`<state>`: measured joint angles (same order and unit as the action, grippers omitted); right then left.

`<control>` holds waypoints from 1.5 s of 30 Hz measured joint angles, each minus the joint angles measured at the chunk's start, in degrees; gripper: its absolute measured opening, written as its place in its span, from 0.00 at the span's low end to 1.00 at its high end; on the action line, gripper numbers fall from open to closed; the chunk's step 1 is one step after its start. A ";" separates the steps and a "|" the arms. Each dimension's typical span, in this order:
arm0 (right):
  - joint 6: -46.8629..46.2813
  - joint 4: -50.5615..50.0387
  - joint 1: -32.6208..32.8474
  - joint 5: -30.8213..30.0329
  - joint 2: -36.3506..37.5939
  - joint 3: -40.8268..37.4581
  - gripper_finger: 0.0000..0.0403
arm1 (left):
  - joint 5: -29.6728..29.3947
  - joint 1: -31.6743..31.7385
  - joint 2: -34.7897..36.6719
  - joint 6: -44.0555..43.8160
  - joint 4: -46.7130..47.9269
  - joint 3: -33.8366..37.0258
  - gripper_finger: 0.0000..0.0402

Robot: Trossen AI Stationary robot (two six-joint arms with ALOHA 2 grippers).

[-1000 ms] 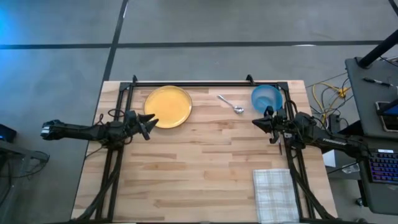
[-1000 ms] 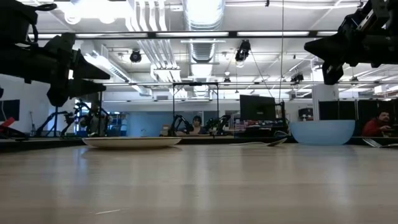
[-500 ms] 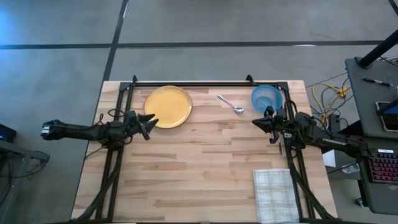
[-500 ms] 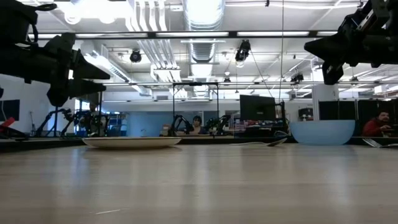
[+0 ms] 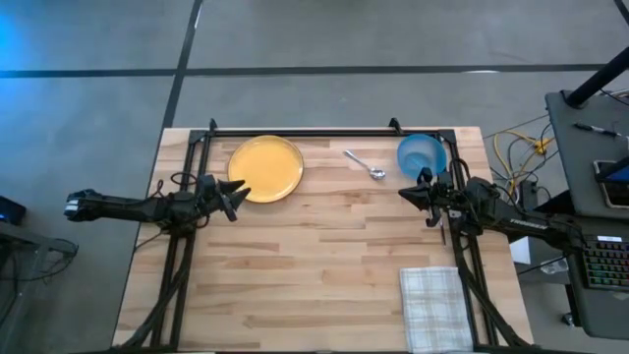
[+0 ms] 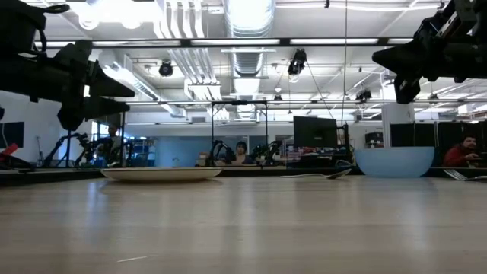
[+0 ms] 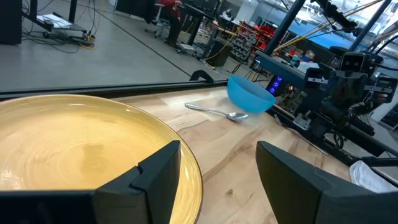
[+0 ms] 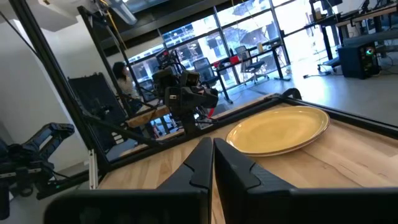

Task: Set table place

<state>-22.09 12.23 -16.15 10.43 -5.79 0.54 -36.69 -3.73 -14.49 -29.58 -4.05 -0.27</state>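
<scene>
Table (image 5: 324, 246): L tool (image 5: 239, 187) spread by plate (image 5: 265, 167), R tool (image 5: 405, 194) pressed together nr bowl (image 5: 422, 152).

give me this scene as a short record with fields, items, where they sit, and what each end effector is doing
plate: far left of table
spoon: between plate and bowl
bowl: far right corner
napkin: near right edge
fork: partly under the right arm, between bowl and napkin
left end effector: open, raised beside the plate, empty
right end effector: shut, raised near the bowl, empty

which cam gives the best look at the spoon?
Left wrist view: the spoon lies whole on the table beside the blue bowl. High view shows it small; low view only an edge-on sliver; right wrist view misses it.
</scene>
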 joint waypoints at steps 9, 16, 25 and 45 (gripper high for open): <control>0.00 0.00 0.00 -0.01 0.00 0.00 0.02 | 0.01 0.00 -0.01 0.00 0.00 0.00 0.49; 0.00 0.00 -0.01 0.00 -0.01 0.01 0.02 | 0.00 0.01 -0.01 -0.02 0.00 0.00 0.49; 0.00 0.05 -0.01 -0.01 0.00 0.01 0.02 | 0.02 0.01 -0.01 0.00 0.00 0.00 0.49; -24.93 24.58 0.00 -6.00 -0.06 0.00 0.02 | 0.11 0.01 -0.04 2.34 -13.09 0.00 0.49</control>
<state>-47.02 36.81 -16.14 4.43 -5.85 0.54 -36.58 -3.73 -14.52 -27.25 -17.14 -0.27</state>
